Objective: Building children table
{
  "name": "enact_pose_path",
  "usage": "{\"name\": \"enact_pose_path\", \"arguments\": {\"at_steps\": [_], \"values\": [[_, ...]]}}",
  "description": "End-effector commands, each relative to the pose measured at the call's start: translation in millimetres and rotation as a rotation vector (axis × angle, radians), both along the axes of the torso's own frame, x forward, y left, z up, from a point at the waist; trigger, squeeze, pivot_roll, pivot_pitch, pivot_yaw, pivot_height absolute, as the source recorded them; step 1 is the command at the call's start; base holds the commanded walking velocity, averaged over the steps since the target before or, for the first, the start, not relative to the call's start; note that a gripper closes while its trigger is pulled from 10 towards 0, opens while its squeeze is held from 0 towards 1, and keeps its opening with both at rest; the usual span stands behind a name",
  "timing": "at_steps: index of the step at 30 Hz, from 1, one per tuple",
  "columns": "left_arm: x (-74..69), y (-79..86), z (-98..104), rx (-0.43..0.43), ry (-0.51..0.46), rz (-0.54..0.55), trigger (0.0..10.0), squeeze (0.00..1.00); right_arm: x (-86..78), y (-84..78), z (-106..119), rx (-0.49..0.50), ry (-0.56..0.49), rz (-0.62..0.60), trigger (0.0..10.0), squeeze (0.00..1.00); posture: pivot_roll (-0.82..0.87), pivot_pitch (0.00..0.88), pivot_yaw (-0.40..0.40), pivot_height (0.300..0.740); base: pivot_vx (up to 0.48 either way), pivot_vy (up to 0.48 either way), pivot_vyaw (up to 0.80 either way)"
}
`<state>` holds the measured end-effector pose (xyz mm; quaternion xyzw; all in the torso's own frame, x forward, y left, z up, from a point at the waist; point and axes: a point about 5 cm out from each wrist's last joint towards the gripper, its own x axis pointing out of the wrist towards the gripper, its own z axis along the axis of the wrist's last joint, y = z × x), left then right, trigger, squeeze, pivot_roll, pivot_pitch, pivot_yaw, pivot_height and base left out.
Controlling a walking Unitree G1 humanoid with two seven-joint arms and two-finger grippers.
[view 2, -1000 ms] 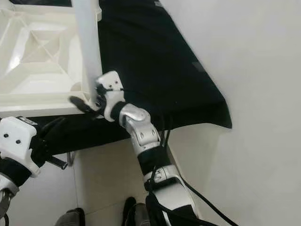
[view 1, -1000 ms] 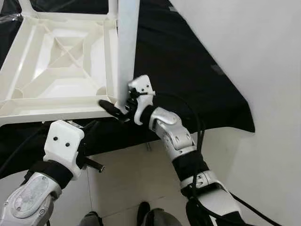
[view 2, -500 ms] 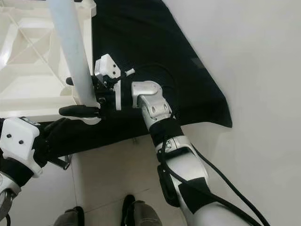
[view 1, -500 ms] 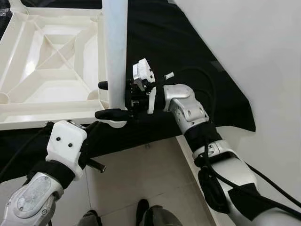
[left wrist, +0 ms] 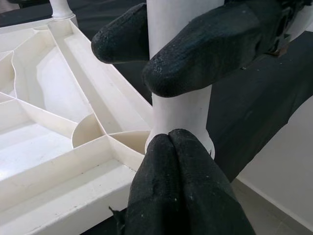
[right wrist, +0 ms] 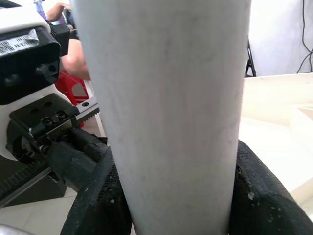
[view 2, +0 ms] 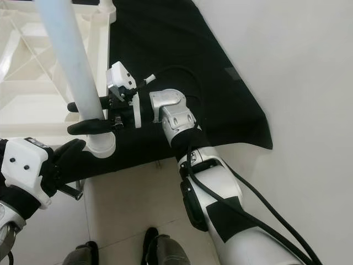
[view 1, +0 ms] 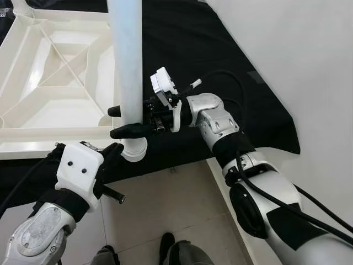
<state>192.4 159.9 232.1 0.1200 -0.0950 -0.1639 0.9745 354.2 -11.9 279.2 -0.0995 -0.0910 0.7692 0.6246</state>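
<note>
The white children's table top (view 1: 55,118) lies upside down on a black cloth, ribs facing up. A white tube leg (view 1: 126,61) stands nearly upright at its near right corner, its flared end (view 1: 134,149) against the table's edge; I cannot tell whether it sits in a socket. My right gripper (view 1: 113,122) is shut on the leg just above that end, one finger on each side (left wrist: 210,44). My left gripper (view 1: 117,149) is shut and holds nothing, and its fingertips (left wrist: 168,142) touch the base of the leg (left wrist: 178,112).
Another short white leg (left wrist: 61,7) stands at the far corner of the table top. The black cloth (view 1: 209,49) reaches a white wall (view 1: 309,66) on the right. Pale floor tiles (view 1: 160,204) lie below. A person's arm (right wrist: 73,58) shows behind the leg.
My right wrist has turned so its fingers now point left across the leg. The gripper and leg have come nearer and higher, and the leg's end now meets my left gripper's fingertips.
</note>
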Motion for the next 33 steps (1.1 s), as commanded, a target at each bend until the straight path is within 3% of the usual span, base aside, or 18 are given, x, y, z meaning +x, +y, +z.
{"name": "enact_pose_path", "arguments": {"at_steps": [1, 5, 6, 7, 9, 10, 11, 13, 16, 22, 23, 24, 26, 27, 29, 30, 31, 33], "values": [[-2.1, -2.5, -3, 0.009, 0.016, -0.014, 10.0, 0.0, 0.7, -0.2, -7, -0.001, 0.039, -0.004, 0.0, 0.0, 0.19, 0.284, -0.183, 0.74, 0.0, 0.0, 0.0], [-2.3, -3.2, -3, 0.007, 0.017, -0.018, 10.0, 0.0, 8.2, -4.2, -9, 0.034, 0.029, -0.148, 0.0, 0.0, 0.18, 0.285, -0.184, 0.74, 0.0, 0.0, 0.0], [-2.9, -2.4, -3, 0.005, 0.017, -0.018, 10.0, 0.0, 14.9, -5.5, -18, 0.093, 0.051, -0.354, 0.0, 0.0, 0.17, 0.289, -0.189, 0.74, 0.0, 0.0, 0.0], [-2.9, -2.4, -3, 0.005, 0.017, -0.018, 10.0, 0.0, 14.9, -5.5, -18, 0.093, 0.051, -0.354, 0.0, 0.0, 0.17, 0.289, -0.189, 0.74, 0.0, 0.0, 0.0], [-3.1, -1.5, -3, 0.003, 0.018, -0.016, 10.0, 0.0, 17.1, 2.7, -36, 0.144, 0.1, -0.595, 0.0, 0.0, 0.15, 0.294, -0.186, 0.74, 0.0, 0.0, 0.0], [-2.7, -2.0, -3, -0.002, 0.022, -0.019, 10.0, 0.0, 5.3, 11.3, -58, 0.144, 0.132, -0.733, 0.0, 0.0, 0.15, 0.303, -0.185, 0.74, 0.0, 0.0, 0.0], [-2.7, -2.0, -3, -0.002, 0.022, -0.019, 10.0, 0.0, 5.3, 11.3, -58, 0.144, 0.132, -0.733, 0.0, 0.0, 0.15, 0.303, -0.185, 0.74, 0.0, 0.0, 0.0], [-2.1, -2.6, -4, -0.008, 0.025, -0.024, 10.0, 0.0, -16.1, 17.6, -79, 0.145, 0.161, -0.884, 0.0, 0.0, 0.15, 0.304, -0.182, 0.74, 0.0, 0.0, 0.0], [-1.6, -3.0, -4, -0.012, 0.025, -0.026, 10.0, 0.0, -22.5, 21.9, -87, 0.136, 0.171, -0.899, 0.0, 0.0, 0.14, 0.293, -0.17, 0.74, 0.0, 0.0, 0.0], [0.3, -5.7, -4, -0.016, 0.022, -0.033, 10.0, 0.0, -2.2, 25.4, -70, 0.146, 0.126, -0.888, 0.0, 0.0, 0.14, 0.29, -0.187, 0.74, 0.0, 0.0, 0.0], [0.3, -5.1, -4, -0.016, 0.019, -0.029, 10.0, 0.0, -3.0, 29.7, -64, 0.159, 0.123, -0.875, 4.1, 0.0, 0.15, 0.291, -0.191, 0.74, 0.0, 0.0, 0.0], [0.4, -4.2, -4, -0.018, 0.016, -0.024, 10.0, 0.0, -4.5, 33.6, -60, 0.177, 0.132, -0.853, 9.4, 0.0, 0.15, 0.29, -0.191, 0.74, 0.0, 0.0, 0.0], [0.8, -2.5, -3, -0.021, 0.012, -0.016, 10.0, 0.0, -10.5, 38.9, -54, 0.204, 0.143, -0.813, 10.0, 0.0, 0.16, 0.29, -0.191, 0.74, 0.0, 0.0, 0.0], [0.8, -2.5, -3, -0.02, 0.012, -0.015, 10.0, 0.0, -11.7, 40.4, -51, 0.212, 0.147, -0.782, 10.0, 0.63, 0.16, 0.291, -0.191, 0.74, 0.0, 0.0, 0.0], [0.8, -2.6, -3, -0.019, 0.012, -0.015, 10.0, 0.0, -12.5, 41.3, -49, 0.215, 0.149, -0.764, 10.0, 0.63, 0.16, 0.291, -0.191, 0.74, 0.0, 0.0, 0.0], [0.7, -2.9, -3, -0.018, 0.012, -0.016, 10.0, 0.0, -13.5, 42.8, -45, 0.22, 0.156, -0.715, 10.0, 1.0, 0.16, 0.291, -0.192, 0.74, 0.0, 0.0, 0.0], [0.7, -2.9, -3, -0.018, 0.012, -0.016, 10.0, 0.0, -13.5, 42.8, -45, 0.22, 0.156, -0.715, 10.0, 1.0, 0.16, 0.291, -0.192, 0.74, 0.0, 0.0, 0.0], [0.7, -3.2, -3, -0.016, 0.012, -0.018, 10.0, 0.0, -15.5, 44.5, -32, 0.245, 0.159, -0.556, 10.0, 1.0, 0.16, 0.29, -0.193, 0.74, 0.0, 0.0, 0.0]]}}
